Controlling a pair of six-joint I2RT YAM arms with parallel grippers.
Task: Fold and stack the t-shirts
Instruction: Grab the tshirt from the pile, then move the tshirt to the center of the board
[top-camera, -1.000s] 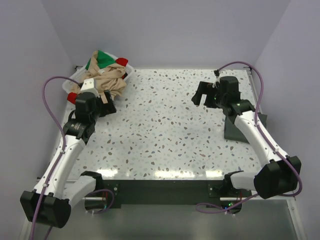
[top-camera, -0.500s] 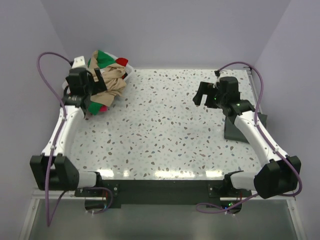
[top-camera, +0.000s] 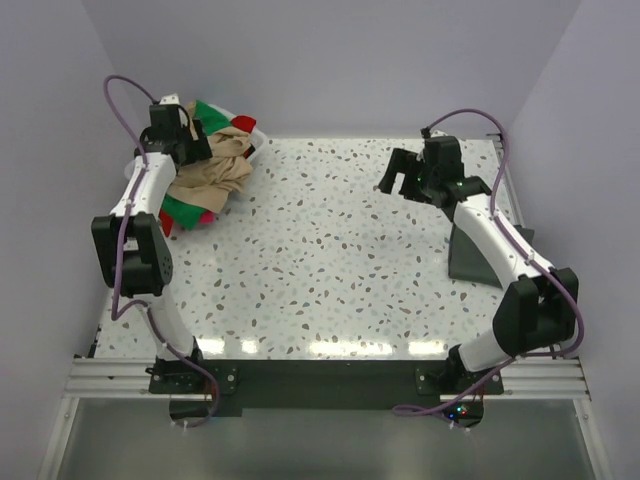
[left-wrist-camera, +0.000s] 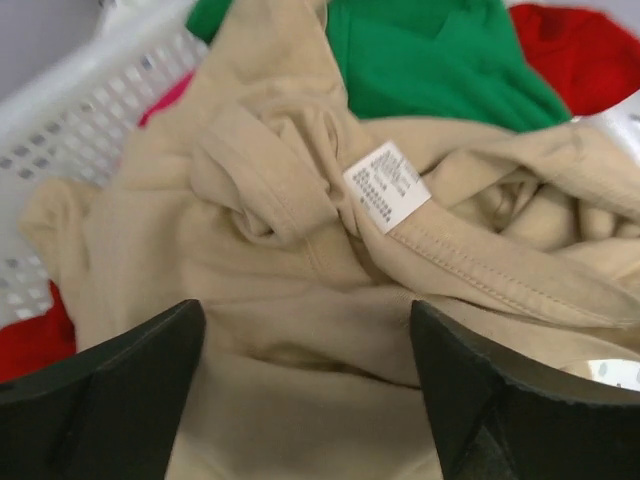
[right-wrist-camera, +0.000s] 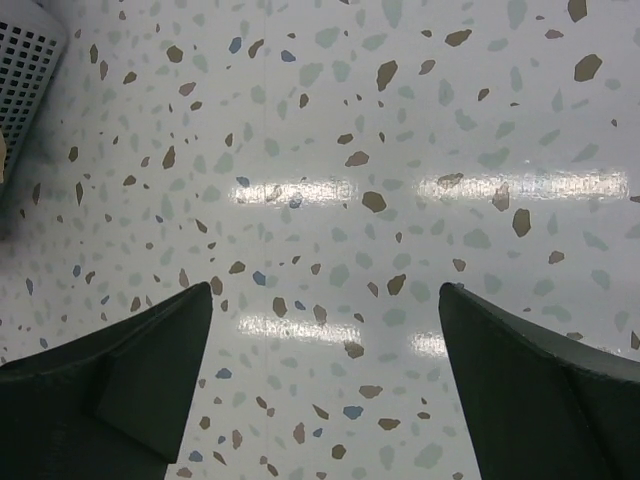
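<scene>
A heap of t-shirts fills the white basket (top-camera: 253, 134) at the back left. The tan shirt (top-camera: 213, 172) lies on top and spills over the rim; green (top-camera: 207, 115) and red (top-camera: 241, 123) shirts show behind it. In the left wrist view the tan shirt (left-wrist-camera: 300, 260) with its white label (left-wrist-camera: 386, 186) fills the frame, with green (left-wrist-camera: 430, 60) and red (left-wrist-camera: 575, 50) beyond. My left gripper (left-wrist-camera: 305, 330) is open right above the tan shirt, holding nothing. My right gripper (top-camera: 400, 177) is open and empty over the bare table at the back right.
The basket's white lattice wall (left-wrist-camera: 90, 110) is left of the tan shirt. A dark grey folded thing (top-camera: 472, 250) lies at the table's right edge beside the right arm. The speckled table top (top-camera: 330, 260) spreads between the arms. A basket corner (right-wrist-camera: 25, 60) shows in the right wrist view.
My left arm has swung back from the table's left side to hover over the basket's tan shirt. My right gripper has shifted slightly back.
</scene>
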